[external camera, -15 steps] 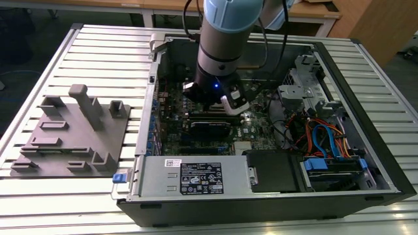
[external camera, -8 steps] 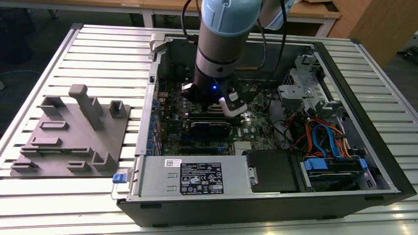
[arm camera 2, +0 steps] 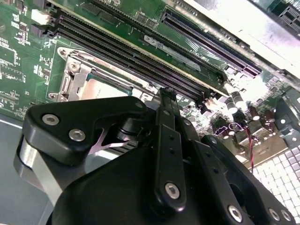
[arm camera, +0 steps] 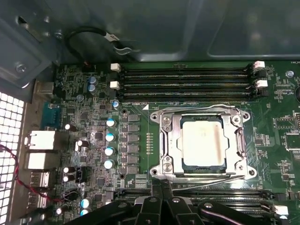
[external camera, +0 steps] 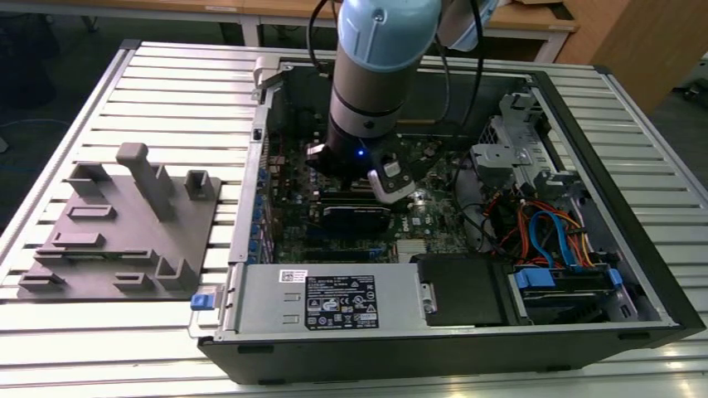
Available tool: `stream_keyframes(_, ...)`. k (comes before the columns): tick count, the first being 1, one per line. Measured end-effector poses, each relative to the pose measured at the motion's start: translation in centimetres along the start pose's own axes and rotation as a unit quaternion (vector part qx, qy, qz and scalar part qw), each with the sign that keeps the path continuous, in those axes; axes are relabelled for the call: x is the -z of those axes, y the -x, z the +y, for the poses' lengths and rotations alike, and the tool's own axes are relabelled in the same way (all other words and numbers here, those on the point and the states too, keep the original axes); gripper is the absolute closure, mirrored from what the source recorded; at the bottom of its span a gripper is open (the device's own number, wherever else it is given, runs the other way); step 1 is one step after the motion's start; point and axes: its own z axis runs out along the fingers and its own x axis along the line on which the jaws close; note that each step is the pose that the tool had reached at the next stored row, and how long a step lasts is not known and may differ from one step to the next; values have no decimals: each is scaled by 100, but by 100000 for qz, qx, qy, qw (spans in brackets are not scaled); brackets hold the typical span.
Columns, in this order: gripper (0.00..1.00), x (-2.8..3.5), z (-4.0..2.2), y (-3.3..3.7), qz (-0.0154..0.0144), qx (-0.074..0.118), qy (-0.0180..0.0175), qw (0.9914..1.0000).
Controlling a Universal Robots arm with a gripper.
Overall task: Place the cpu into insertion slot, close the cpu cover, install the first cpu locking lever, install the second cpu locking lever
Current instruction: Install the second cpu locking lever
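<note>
cpu (arm camera: 202,142) just beside claw (arm camera: 161,187)

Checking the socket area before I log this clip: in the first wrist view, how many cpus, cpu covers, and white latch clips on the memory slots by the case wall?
cpu: 1
cpu cover: 1
white latch clips on the memory slots by the case wall: 4
Total: 6

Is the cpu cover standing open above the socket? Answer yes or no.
No: in the first wrist view the cpu cover lies flat around the cpu, whose silver top shows through its window.
</note>
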Motion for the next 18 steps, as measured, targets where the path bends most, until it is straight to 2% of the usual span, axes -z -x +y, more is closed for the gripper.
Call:
stream_keyframes(4,89,-17,-6,-5,-56,-256,541,99998)
stream_keyframes(10,89,-17,-10,-6,-49,-251,642,99998)
stream_keyframes(15,89,-17,-29,-17,-26,-259,1725,99985)
stream_keyframes(18,89,-24,-44,-17,-33,-277,1883,99982)
